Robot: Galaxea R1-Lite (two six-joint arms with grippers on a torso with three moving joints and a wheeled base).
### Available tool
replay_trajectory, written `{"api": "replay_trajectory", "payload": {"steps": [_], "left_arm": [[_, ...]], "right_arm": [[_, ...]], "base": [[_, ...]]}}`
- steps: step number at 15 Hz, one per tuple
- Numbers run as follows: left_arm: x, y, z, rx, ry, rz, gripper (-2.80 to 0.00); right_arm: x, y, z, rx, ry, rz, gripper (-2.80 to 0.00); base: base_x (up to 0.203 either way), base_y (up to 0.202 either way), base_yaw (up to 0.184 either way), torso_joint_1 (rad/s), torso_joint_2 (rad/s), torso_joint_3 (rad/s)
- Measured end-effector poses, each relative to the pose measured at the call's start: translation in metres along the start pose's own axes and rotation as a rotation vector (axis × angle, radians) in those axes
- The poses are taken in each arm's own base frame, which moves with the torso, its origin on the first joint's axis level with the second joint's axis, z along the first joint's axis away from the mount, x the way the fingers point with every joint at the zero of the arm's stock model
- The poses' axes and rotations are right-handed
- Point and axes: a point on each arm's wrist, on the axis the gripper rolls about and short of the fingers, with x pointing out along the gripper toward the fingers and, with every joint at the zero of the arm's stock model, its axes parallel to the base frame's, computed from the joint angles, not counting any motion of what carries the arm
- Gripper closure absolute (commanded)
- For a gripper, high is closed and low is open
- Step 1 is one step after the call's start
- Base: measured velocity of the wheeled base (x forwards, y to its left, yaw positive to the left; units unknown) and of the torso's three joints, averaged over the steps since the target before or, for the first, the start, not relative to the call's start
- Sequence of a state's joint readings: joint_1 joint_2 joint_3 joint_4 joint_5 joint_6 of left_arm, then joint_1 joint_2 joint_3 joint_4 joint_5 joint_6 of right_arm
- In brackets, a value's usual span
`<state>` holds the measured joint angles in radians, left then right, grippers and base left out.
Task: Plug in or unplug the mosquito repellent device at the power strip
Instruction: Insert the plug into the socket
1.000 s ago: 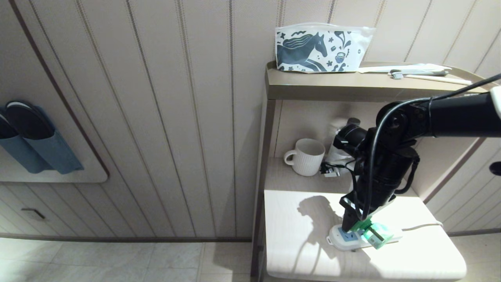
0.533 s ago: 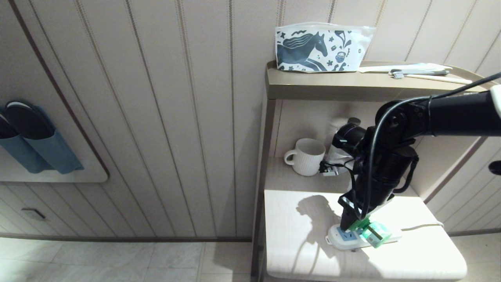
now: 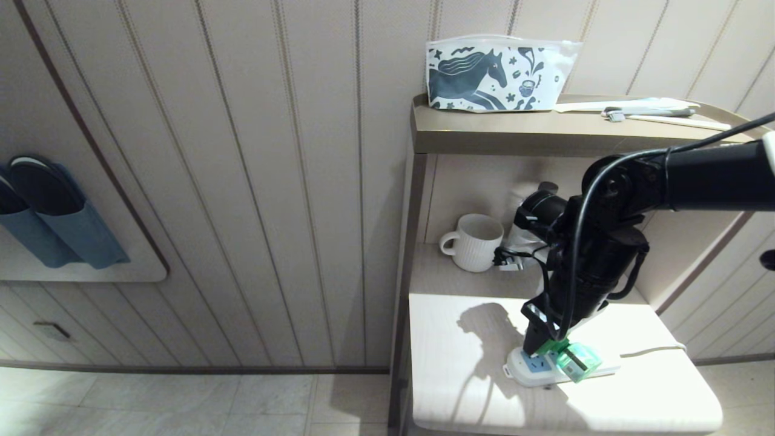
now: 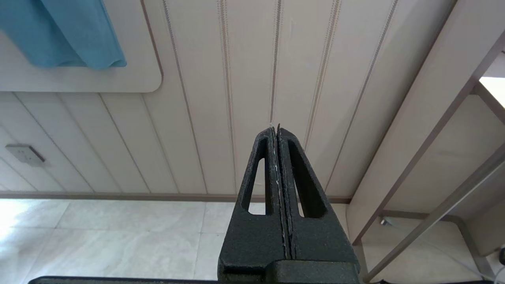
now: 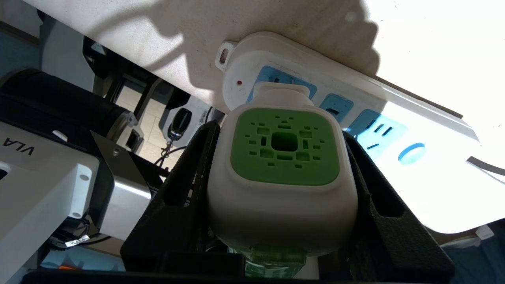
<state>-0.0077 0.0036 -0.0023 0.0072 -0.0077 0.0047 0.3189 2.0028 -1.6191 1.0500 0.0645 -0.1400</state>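
**Jaws clamp the repellent at the socket**

Jaws of the right gripper (image 5: 282, 197) are clamped on the white head of the mosquito repellent device (image 5: 282, 173), one black finger (image 5: 185, 185) against each side. The device sits at the rounded end of the power strip (image 3: 525, 365), which lies on the lower shelf (image 3: 460, 375) of the stand, in sunlight. Its plug end meets the first light-blue socket; whether the pins are fully seated cannot be told, as the head hides them.

The step in hand looks like the push in or the pull out at that socket. Either way, the next move likely calls for a straight stroke along the pins without tilting, since the loose strip could slide or lift with the device.

The left gripper (image 4: 278, 130) is parked off to the side, facing the wall, its jaws pressed together on nothing.
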Motion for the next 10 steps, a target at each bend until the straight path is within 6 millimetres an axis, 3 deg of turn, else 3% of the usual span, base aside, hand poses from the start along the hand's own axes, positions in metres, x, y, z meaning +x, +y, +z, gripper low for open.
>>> {"api": "replay_trajectory", "payload": {"steps": [10], "left_arm": [[0.0,0.0,0.0,0.0,0.0,0.0,0.0]], "right_arm": [[-0.0033,-0.0018,-0.0017,0.005,-0.004,-0.018,0.0]], "base": [[0.0,0.0,0.0,0.0,0.0,0.0]]}}
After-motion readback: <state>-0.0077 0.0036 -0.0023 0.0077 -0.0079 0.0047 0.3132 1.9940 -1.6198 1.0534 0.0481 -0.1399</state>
